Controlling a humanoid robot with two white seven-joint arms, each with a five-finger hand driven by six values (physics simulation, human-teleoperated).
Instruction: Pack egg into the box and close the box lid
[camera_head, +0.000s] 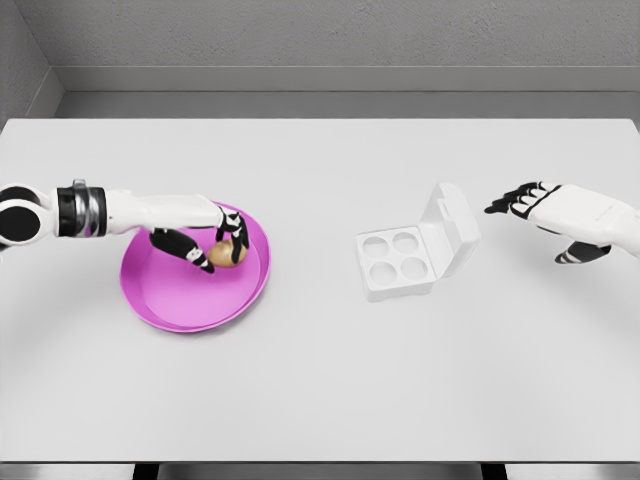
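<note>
Pale grey worktop (320, 390), matte and evenly lit, fills most of the view. Near edge shows a thin dark gap beneath it. Nothing stands on the front third.

Mid-depth, left: a shallow magenta plate (160, 300), round with a raised rim. The egg (227, 254) lies inside it near the right rim, tan-brown, smooth, long axis roughly sideways. Left hand (205, 240) reaches in from the left on a white arm with a dark and silver wrist band; its black-tipped fingers are curled around the egg, thumb on the near side, other fingers over the top and far side. Whether the egg is lifted off the plate or resting on it, cannot tell.

Mid-depth, right of centre: a white box (398, 262) with four round cups, all unfilled. Its lid (452, 225) stands open, hinged at the right side and tilted back.

Right hand (545, 215) hovers well apart from the box, beyond the lid, fingers spread and loose, holding nothing.

Beyond: worktop's far edge, then a grey floor strip and a rough grey wall (330, 30).
</note>
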